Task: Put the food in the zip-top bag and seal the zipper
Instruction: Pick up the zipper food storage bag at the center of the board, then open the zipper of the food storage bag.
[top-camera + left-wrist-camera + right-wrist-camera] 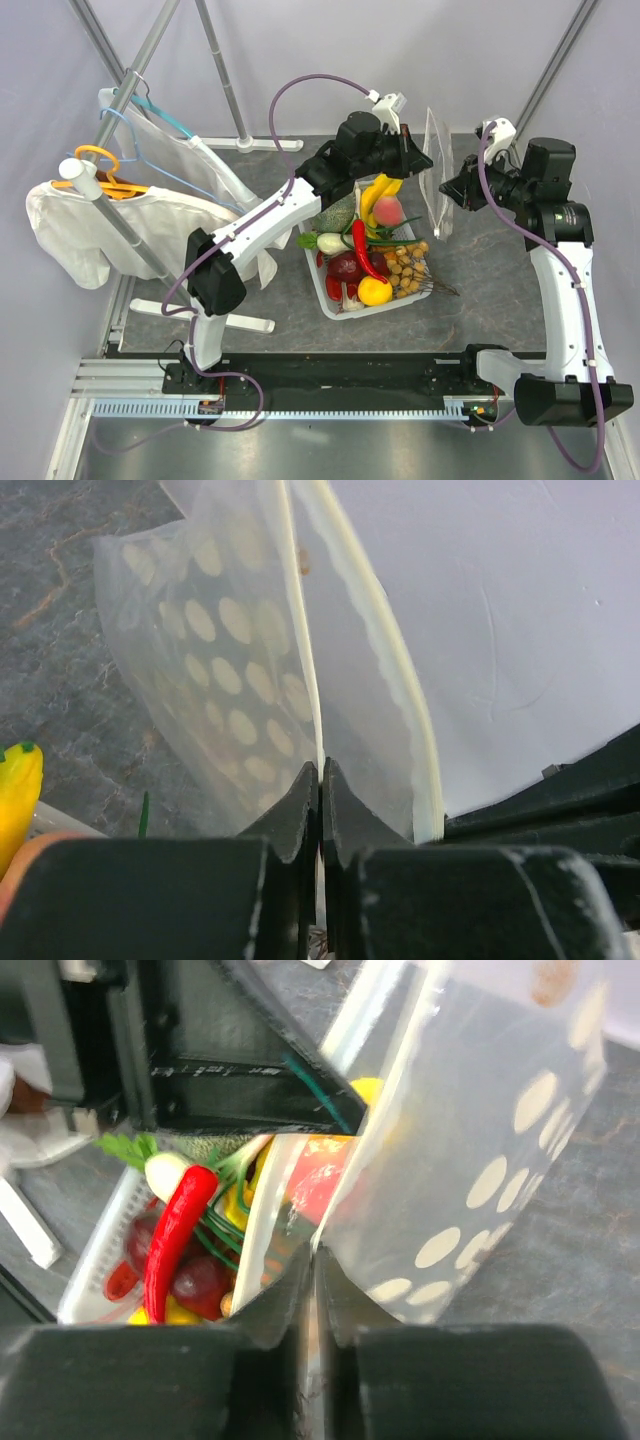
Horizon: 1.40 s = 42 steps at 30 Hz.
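Note:
The zip-top bag, clear with white dots, hangs upright above the table, just right of the white basket. My left gripper is shut on one edge of the bag, its jaws pinching the pale zipper strip. From the other side, my right gripper is shut on the bag. The food lies in the basket: a yellow banana bunch, a red chili pepper and other toy fruit. The chili shows through beside the bag.
A clothes rack with hangers and white garments stands at the left. Metal stand legs rise at the back. The left arm's black body is close above the basket in the right wrist view.

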Tool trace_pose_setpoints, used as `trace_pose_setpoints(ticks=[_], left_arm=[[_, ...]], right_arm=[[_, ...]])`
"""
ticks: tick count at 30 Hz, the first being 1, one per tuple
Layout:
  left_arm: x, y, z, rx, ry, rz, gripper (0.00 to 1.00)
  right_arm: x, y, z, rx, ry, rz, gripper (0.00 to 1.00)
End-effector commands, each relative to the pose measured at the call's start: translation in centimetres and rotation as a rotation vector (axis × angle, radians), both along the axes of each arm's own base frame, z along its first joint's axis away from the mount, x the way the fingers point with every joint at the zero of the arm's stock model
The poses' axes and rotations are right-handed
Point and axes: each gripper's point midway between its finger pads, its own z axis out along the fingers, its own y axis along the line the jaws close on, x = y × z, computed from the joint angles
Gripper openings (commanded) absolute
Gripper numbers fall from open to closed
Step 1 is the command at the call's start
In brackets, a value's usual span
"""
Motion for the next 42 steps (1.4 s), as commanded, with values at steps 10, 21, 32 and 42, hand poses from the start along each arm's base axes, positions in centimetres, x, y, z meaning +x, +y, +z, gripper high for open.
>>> trace_pose_setpoints(ticks=[10, 21, 32, 42], left_arm=[[-1.4, -0.1, 2.1, -0.036, -0.033, -0.054, 0.02], [-1.9, -0.2, 1.9, -0.036, -0.018, -0.063, 0.02], [-1.0, 0.5, 0.5, 0.009, -0.009, -0.028, 0.02], [1.2, 2.6, -5.2, 0.131, 0.025, -0.060, 0.05]], right_arm=[[2.9, 0.6, 1.2, 0.169, 0.061, -0.088, 0.88], [5.3, -1.5, -0.7, 0.121, 0.127, -0.234, 0.62], [4.5, -4.7, 0.2, 0.002, 0.078, -0.380, 0.00], [3.2, -9.6, 1.9, -0.169, 0.021, -0.555, 0.00]])
